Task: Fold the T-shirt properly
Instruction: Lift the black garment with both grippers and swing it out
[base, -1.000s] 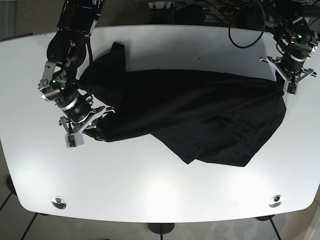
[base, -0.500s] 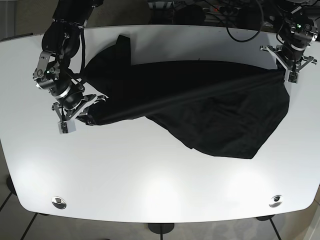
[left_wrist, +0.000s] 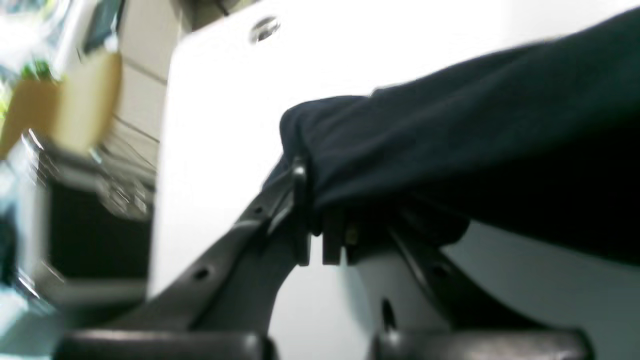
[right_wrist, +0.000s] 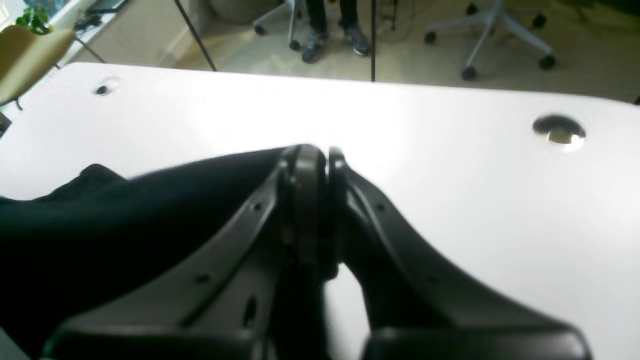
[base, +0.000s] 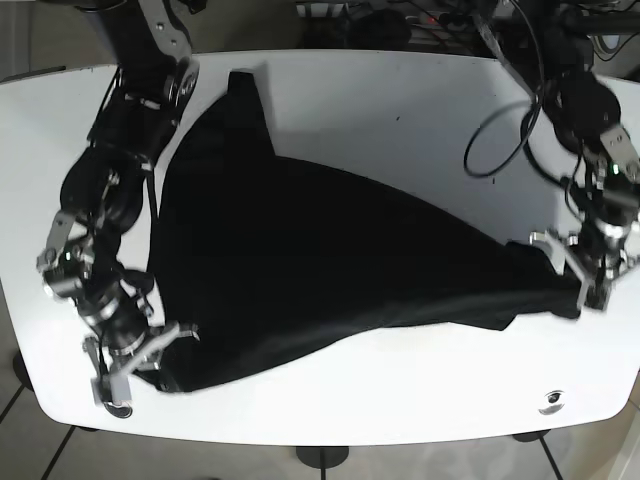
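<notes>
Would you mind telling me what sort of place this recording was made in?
Probably an office or lab. Wheeled office chairs stand on the floor beyond the white table, a person's feet are nearby, and cables trail behind the arms.

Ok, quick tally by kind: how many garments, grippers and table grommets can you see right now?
Garments: 1, the black T-shirt
Grippers: 2, the left gripper and the right gripper, each clamped on the shirt
Table grommets: 2, one near each front corner
Total: 5
</notes>
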